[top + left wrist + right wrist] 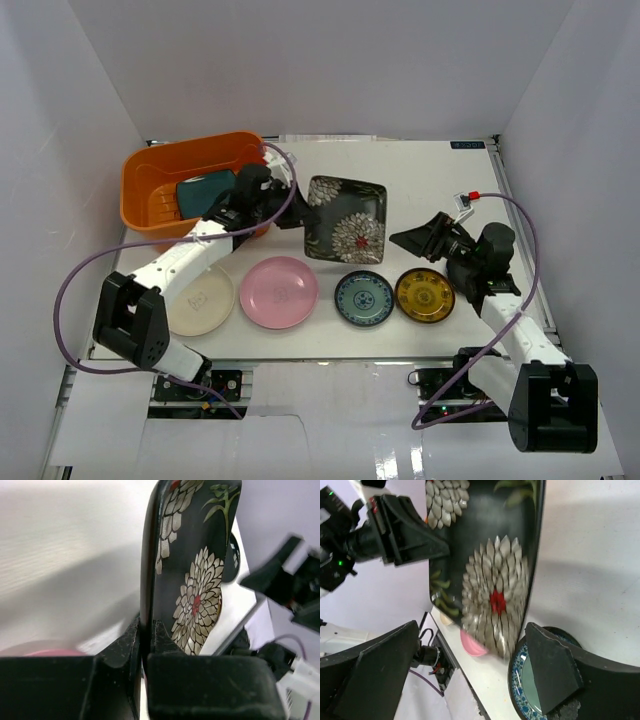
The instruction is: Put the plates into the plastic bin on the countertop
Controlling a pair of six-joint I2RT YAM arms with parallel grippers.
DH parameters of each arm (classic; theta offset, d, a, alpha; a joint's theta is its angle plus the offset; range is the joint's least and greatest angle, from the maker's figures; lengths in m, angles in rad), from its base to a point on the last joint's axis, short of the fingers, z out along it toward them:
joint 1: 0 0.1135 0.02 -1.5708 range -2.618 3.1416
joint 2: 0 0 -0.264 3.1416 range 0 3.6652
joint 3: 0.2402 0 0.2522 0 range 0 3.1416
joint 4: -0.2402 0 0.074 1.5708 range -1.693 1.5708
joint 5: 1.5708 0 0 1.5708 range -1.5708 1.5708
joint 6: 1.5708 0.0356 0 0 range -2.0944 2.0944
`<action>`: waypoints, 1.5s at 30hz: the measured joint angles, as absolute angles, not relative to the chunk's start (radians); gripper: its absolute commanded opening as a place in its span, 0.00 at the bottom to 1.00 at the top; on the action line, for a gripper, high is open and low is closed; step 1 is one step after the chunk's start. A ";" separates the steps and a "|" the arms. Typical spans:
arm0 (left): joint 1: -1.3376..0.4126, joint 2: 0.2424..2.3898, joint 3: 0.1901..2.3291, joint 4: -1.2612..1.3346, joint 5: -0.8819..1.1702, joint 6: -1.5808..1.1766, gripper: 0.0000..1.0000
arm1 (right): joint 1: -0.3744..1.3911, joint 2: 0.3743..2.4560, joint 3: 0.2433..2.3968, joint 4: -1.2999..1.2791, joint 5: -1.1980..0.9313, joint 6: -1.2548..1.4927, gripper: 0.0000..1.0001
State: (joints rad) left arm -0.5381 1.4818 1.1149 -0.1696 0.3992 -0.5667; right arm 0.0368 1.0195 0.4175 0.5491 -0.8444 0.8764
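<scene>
Seen from above, a white worktop (440, 180) is enclosed by white walls. An orange plastic bin (200, 145) sits at its far left corner, with a teal square plate (205, 190) already inside.

The left end effector (298, 205) reaches out just to the right of the bin. Its 2 fingers are pinched narrow on the left edge of the black square plate with white flowers (345, 218). In the left wrist view the plate's rim is wedged tight between the 2 black fingers (125, 645), and the flowered face extends away from them. The plate appears tilted and raised off the worktop, outside the bin, between the 2 arms.

The right end effector (412, 240) is just beside the plate's right edge. It holds nothing, and its fingers are spread wide. In the right wrist view the flowered plate fills the space ahead of the 2 parted fingers (552, 670) without touching them.

4 round plates lie in a row along the near side of the worktop. From left to right they are cream (200, 298), pink (279, 291), small blue-patterned (364, 298) and yellow-patterned (425, 295).
</scene>
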 measured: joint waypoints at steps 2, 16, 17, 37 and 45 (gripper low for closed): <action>-0.458 1.474 1.133 -0.213 0.406 -0.568 0.00 | 0.037 0.976 0.425 0.513 -0.841 0.851 0.94; 0.192 1.441 1.300 -0.369 0.234 -0.561 0.00 | 0.048 0.868 0.385 0.334 -0.790 0.710 0.93; 0.194 1.453 1.312 -0.391 0.236 -0.555 0.00 | 0.048 0.865 0.380 0.326 -0.786 0.703 0.93; 0.200 1.763 1.457 -0.507 0.200 -0.462 0.92 | 0.498 0.941 0.375 0.261 -0.430 0.634 0.88; 0.199 1.570 1.398 -0.460 0.171 -0.484 0.98 | 0.685 1.211 0.543 0.263 -0.248 0.580 0.76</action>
